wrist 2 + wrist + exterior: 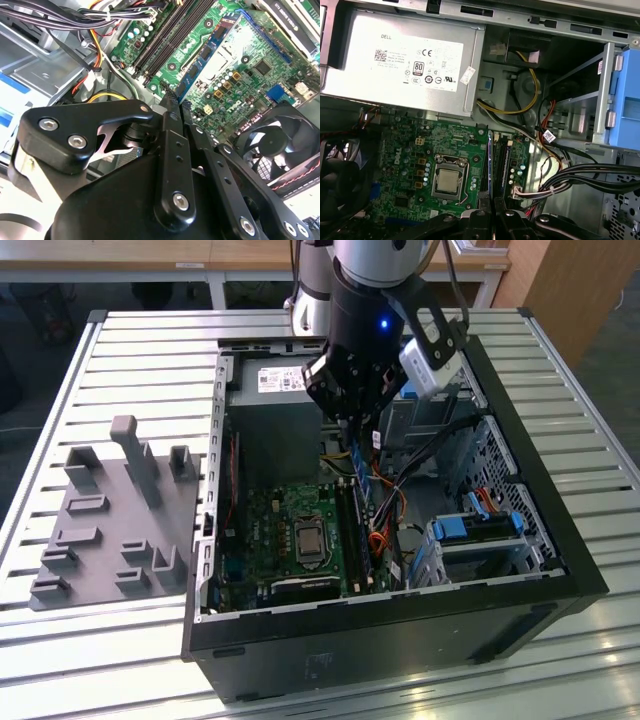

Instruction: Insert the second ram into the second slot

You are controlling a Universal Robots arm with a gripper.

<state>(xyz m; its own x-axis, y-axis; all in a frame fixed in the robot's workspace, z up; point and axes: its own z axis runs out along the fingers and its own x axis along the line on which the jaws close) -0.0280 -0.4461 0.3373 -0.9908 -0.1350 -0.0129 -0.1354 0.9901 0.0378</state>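
My black metal claw (175,102) grips the thin blue circuit-board second ram (202,60) edge-on, parallel to the long black plastic slots (167,37) for alignment, apparently unseated.

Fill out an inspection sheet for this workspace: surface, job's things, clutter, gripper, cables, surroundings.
Surface: slatted metal table carrying an open case.
Job's things: ram held edge-down over the slots; whether it is seated cannot be told.
Clutter: grey fixture tray on the table, at the exterior view's left of the case.
Gripper: gripper reaching into the case, jaws shut on the ram.
Cables: black bundles with yellow and orange leads, loose beside the slots.
Surroundings: wooden desks behind the table.
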